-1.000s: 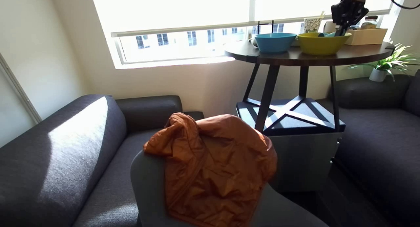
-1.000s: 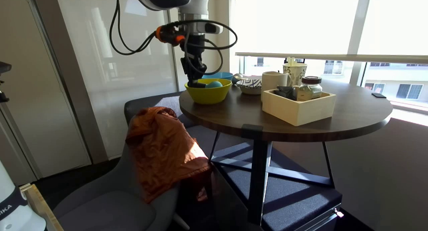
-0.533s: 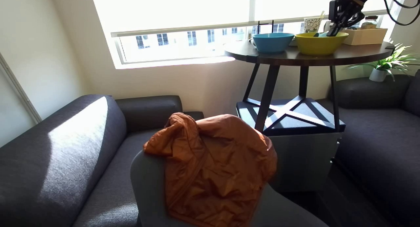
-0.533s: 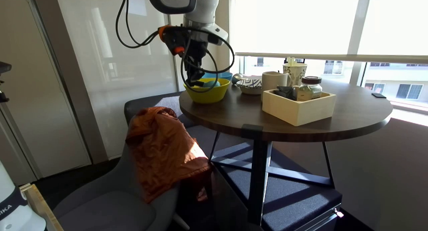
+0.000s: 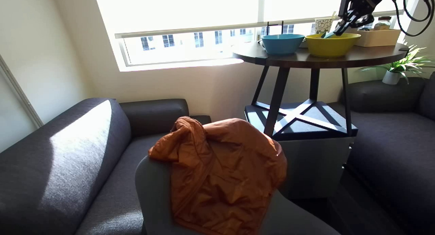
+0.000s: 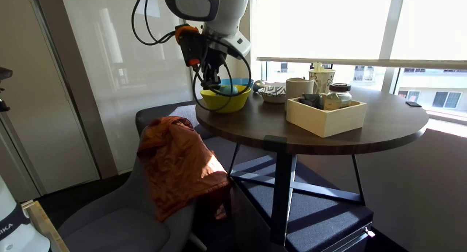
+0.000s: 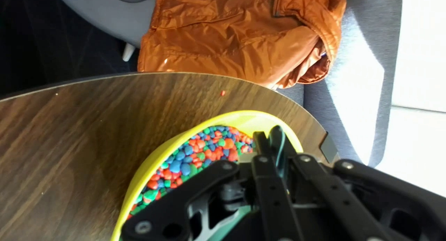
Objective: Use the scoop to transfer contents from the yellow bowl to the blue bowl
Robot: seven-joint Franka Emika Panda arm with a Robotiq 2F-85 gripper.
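The yellow bowl (image 5: pixel 333 47) (image 6: pixel 223 102) stands on the round table and shows in the wrist view (image 7: pixel 244 119). Red, blue and green pebbles (image 7: pixel 198 148) fill much of it. The blue bowl (image 5: pixel 282 45) (image 6: pixel 239 81) stands beside it, close to its rim; it is out of the wrist view. My gripper (image 5: pixel 337 31) (image 6: pixel 211 86) is tilted over the yellow bowl's rim, fingertips low in its opening. Its fingers (image 7: pixel 274 140) are shut on the teal scoop (image 5: pixel 327 35) (image 6: pixel 228 89), whose handle end (image 7: pixel 277 133) shows between them. The scoop's load is hidden.
A wooden box (image 5: pixel 379 37) (image 6: pixel 324 117) with a jar (image 6: pixel 339 93), a mug (image 6: pixel 299 87), a patterned bowl (image 6: pixel 273 93) and a cup (image 6: pixel 321 78) stand on the table. One red pebble (image 7: pixel 223 93) lies near the table edge. An orange jacket (image 7: pixel 237 42) hangs on a chair.
My gripper has tilted from nearly upright to a slant and risen a little, with the scoop shifting along in the bowl. Both bowls have slid slightly.
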